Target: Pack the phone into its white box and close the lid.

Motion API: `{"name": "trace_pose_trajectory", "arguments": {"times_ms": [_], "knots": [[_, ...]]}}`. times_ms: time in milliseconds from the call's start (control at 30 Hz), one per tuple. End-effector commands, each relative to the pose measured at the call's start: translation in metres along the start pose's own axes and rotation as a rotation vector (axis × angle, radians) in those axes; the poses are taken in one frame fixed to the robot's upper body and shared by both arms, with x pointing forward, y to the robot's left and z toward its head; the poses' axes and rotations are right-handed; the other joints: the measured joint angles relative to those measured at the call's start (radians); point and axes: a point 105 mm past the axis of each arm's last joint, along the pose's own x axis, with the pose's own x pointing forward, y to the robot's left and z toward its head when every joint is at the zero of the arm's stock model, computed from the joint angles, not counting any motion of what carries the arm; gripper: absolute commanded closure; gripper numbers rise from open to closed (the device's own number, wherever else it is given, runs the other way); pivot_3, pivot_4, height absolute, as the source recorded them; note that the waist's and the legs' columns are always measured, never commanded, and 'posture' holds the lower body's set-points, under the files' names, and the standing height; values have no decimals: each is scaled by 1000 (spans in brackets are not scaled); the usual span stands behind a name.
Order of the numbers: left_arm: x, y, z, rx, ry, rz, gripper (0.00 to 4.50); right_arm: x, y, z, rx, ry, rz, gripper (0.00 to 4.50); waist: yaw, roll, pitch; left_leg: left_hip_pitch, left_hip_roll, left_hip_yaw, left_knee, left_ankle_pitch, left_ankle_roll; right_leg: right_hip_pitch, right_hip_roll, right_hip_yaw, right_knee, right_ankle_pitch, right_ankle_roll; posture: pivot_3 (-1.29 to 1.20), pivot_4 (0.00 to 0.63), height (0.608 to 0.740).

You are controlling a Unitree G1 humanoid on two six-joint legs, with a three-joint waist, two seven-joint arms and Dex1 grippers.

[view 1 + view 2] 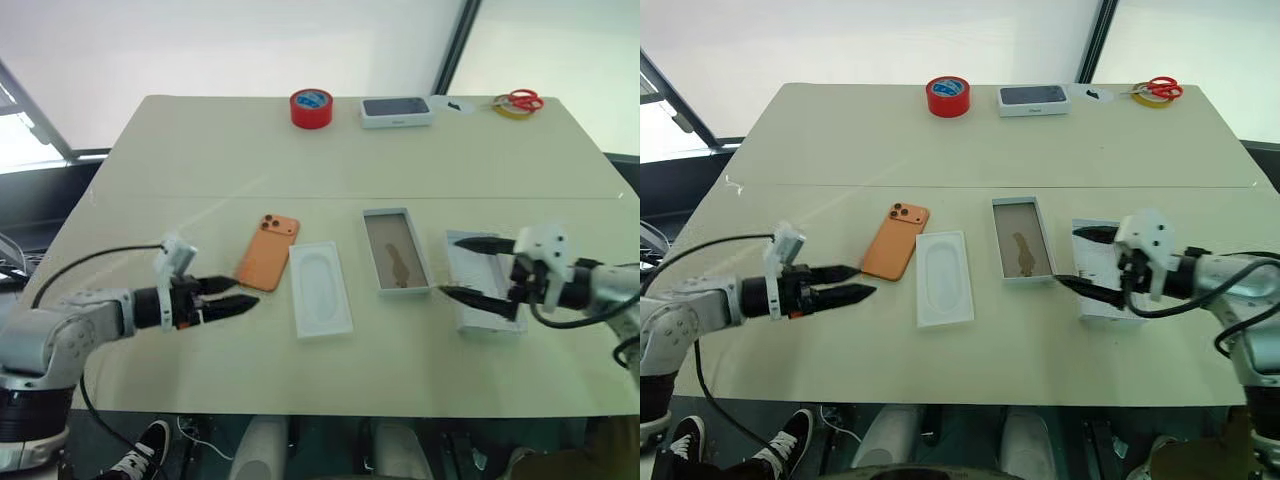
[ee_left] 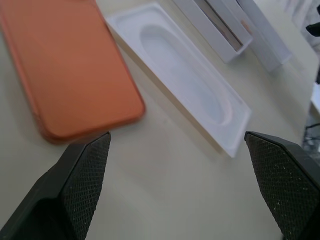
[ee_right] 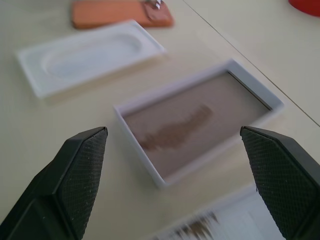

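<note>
- The flat orange smartphone with a square three-lens camera bump [image 1: 268, 252] lay back-up on the pale beige table [image 1: 200, 160], not yet packed.
- Just beside it sat a white moulded insert with a rounded phone-shaped hollow [image 1: 320, 288], and beyond that the shallow white cardboard tray with a brownish floor [image 1: 395, 251], open and holding nothing.
- The shallow white cardboard lid [image 1: 1102, 285] rested next to the tray on the robot's right side, partly hidden under the right arm; which face was up could not be told.
- The left gripper [image 1: 238, 298] hovered low near the phone's near end, its two black fingers spread and grasping nothing.
- The right gripper [image 1: 463, 268] hung over the lid, pointing toward the tray, jaws wide apart and empty.
- Judged from this layout, the work stood at its opening step: reaching for the white insert.
- The next move would call for the left fingers to go past the phone to the white insert, leaving the phone on the table.
- At the far edge stood a red tape roll [image 1: 311, 108], a white box printed with a dark phone [image 1: 397, 111] and red-handled scissors [image 1: 520, 100], all well apart from the work.
</note>
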Motion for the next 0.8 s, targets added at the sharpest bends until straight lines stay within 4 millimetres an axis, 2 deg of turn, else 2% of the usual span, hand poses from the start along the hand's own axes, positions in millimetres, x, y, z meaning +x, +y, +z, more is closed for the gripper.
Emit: {"name": "trace_pose_trajectory", "arguments": {"times_ms": [33, 167, 400, 533, 733, 800], "knots": [[11, -16, -5, -12, 5, -40, 0, 17, 18, 2, -79, 24, 78, 58, 4, -2, 1, 0, 0, 0, 1, 0, 0, -1, 0, 0, 0, 0, 0, 0, 150, 740], [36, -21, -9, -55, -19, -61, 0, 27, 16, -1, -75, 9, 73, 58, 4, -2, 1, -1, -1, 0, 1, -1, 0, 0, -1, 1, -6, 2, -3, 0, 150, 740], [76, -8, -19, -124, -64, 19, 0, 30, 9, 0, -100, 4, 52, 58, 10, -2, 1, -2, -1, 0, 1, -1, 2, 2, 0, 0, -10, 5, 0, 0, 150, 740], [85, -6, -17, -166, -93, 24, 0, 31, 9, 0, -108, -1, 45, 58, 29, -2, 1, 0, -1, 0, 3, -1, 2, 3, 1, -1, -10, 6, 1, 0, 150, 740], [95, -7, -20, -192, -46, 16, 0, 35, 8, 1, -114, -12, 30, 58, 31, -2, 0, 1, -1, 0, 4, -1, 2, 5, 1, -1, -12, 6, 0, 0, 150, 740], [98, -7, -19, -209, -39, 11, 521, 36, 7, 2, -119, -14, 24, 0, 31, -2, 0, 1, -2, 0, 3, -1, 2, 5, 1, -1, -12, 6, 0, 0, 150, 740]]}}
